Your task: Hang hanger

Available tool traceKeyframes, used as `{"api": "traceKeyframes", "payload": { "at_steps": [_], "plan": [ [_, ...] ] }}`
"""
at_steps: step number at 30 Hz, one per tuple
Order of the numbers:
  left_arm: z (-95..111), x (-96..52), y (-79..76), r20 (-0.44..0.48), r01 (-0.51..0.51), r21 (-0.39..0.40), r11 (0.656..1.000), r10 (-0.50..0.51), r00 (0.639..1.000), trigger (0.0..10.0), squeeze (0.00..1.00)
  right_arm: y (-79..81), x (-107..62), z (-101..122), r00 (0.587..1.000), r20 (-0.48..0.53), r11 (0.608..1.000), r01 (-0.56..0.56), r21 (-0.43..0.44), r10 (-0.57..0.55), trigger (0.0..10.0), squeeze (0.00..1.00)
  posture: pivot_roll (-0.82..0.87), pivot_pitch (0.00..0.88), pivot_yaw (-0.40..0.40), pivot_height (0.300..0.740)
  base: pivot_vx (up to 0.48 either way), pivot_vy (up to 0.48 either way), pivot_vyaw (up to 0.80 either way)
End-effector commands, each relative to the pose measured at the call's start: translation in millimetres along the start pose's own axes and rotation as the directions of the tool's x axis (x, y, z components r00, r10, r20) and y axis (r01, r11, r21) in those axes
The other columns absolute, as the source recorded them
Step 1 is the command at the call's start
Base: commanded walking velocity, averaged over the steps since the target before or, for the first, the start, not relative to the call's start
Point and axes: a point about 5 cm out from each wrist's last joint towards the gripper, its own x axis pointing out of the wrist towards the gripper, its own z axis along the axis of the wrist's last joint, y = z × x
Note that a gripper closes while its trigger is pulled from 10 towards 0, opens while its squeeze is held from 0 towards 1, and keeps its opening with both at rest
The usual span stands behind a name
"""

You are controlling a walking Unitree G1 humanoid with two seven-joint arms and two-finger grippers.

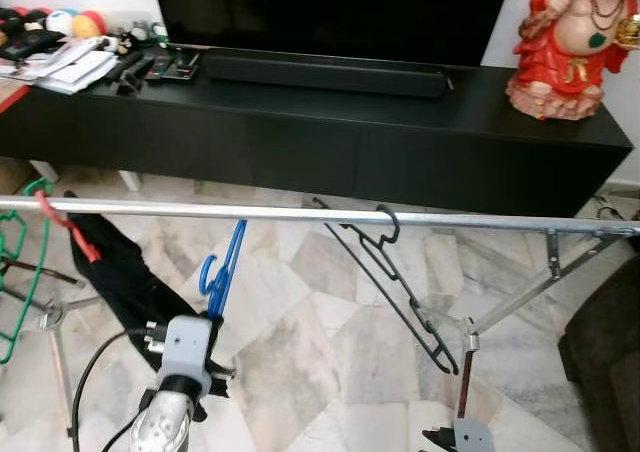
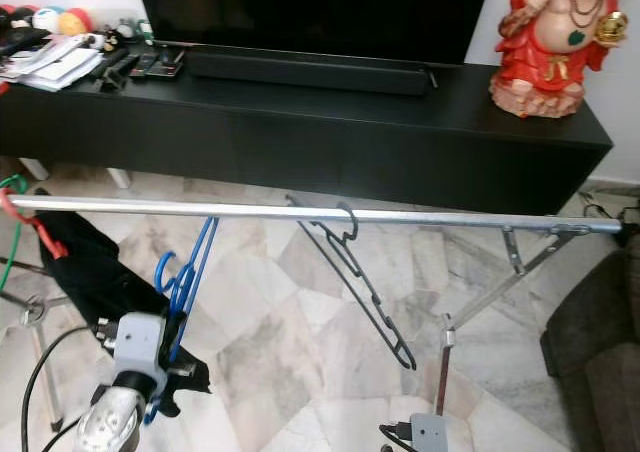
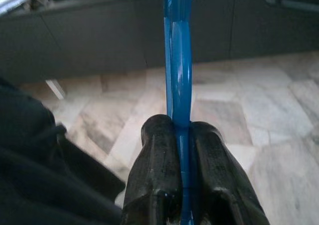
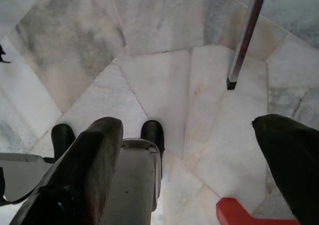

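Left gripper (image 3: 182, 135) clenched on blue hanger (image 1: 222, 267) — just below the rail (image 1: 300, 213); right gripper (image 4: 189, 150) released — over floor.

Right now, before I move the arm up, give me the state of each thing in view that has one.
Blue hanger: clamped in the left pincer, held below the rail, not hung.
Black hanger: hooked on the rail, hanging tilted.
Rail: level, carrying the black hanger, with a red hook near its left end.
Right pincer: open, holding nothing, pointing down at the marble floor.
Television: screen dark.
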Motion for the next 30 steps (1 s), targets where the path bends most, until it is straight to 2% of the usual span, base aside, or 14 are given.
{"api": "traceKeyframes", "payload": {
  "at_steps": [1, 8, 14, 20, 24, 26, 27, 28, 30],
  "plan": [
    [4.0, 3.5, 0.5, 0.020, -0.001, 0.010, 1.000, 0.001, 1.000, 10.0, 0.00, -0.1, -1.3, -7.9, 0.999, -0.033, 1.000, -0.001, -0.011, 0.000, 10.0, 0.00, -0.05, 0.179, -0.013, 0.740, 0.000, 0.000, 0.00],
    [9.0, 18.6, -0.8, 0.015, -0.009, 0.030, 1.000, 0.009, 1.000, 10.0, 0.00, 0.2, -1.4, -8.4, 0.999, -0.033, 1.000, 0.000, -0.018, 0.000, 10.0, 0.00, -0.06, 0.171, -0.011, 0.740, 0.000, 0.000, 0.00],
    [24.4, 37.4, 2.3, 0.037, -0.071, -0.018, 0.997, 0.072, 0.997, 10.0, 0.00, -0.4, -1.6, -8.8, 0.999, -0.033, 1.000, -0.002, -0.024, 0.002, 10.0, 0.00, -0.06, 0.166, -0.013, 0.740, 0.000, 0.000, 0.00],
    [36.6, 48.0, -2.4, 0.087, -0.058, -0.039, 0.998, 0.062, 0.994, 10.0, 0.00, -1.1, -1.6, -8.3, 1.000, -0.030, 1.000, -0.001, -0.029, 0.001, 10.0, 0.00, -0.07, 0.168, -0.017, 0.740, 0.000, 0.000, 0.00],
    [37.2, 49.6, -1.3, 0.080, -0.074, -0.031, 0.997, 0.076, 0.994, 10.0, 0.00, -1.3, -1.5, -7.9, 1.000, -0.030, 0.999, -0.003, -0.032, 0.002, 10.0, 0.00, -0.07, 0.172, -0.020, 0.740, 0.000, 0.000, 0.00],
    [36.8, 51.9, 3.4, 0.051, -0.116, -0.077, 0.990, 0.120, 0.991, 10.0, 0.00, -1.5, -1.4, -7.7, 1.000, -0.031, 0.999, -0.003, -0.032, 0.002, 10.0, 0.00, -0.07, 0.178, -0.021, 0.740, 0.000, 0.000, 0.00],
    [36.0, 54.4, 9.1, 0.009, -0.173, -0.145, 0.974, 0.176, 0.984, 10.0, 0.00, -1.6, -1.4, -7.6, 1.000, -0.031, 0.999, -0.003, -0.034, 0.002, 10.0, 0.00, -0.07, 0.183, -0.022, 0.740, 0.000, 0.000, 0.00],
    [37.2, 55.6, 10.8, 0.002, -0.188, -0.168, 0.968, 0.191, 0.982, 10.0, 0.00, -1.7, -1.4, -7.5, 1.000, -0.031, 0.999, -0.004, -0.035, 0.003, 10.0, 0.00, -0.07, 0.183, -0.022, 0.740, 0.000, 0.000, 0.00],
    [44.3, 61.5, 12.6, 0.006, -0.195, -0.142, 0.971, 0.197, 0.980, 10.0, 0.00, -1.7, -1.3, -7.3, 0.999, -0.032, 0.999, -0.005, -0.038, 0.004, 10.0, 0.00, -0.06, 0.184, -0.022, 0.740, 0.000, 0.000, 0.00]
  ]
}}
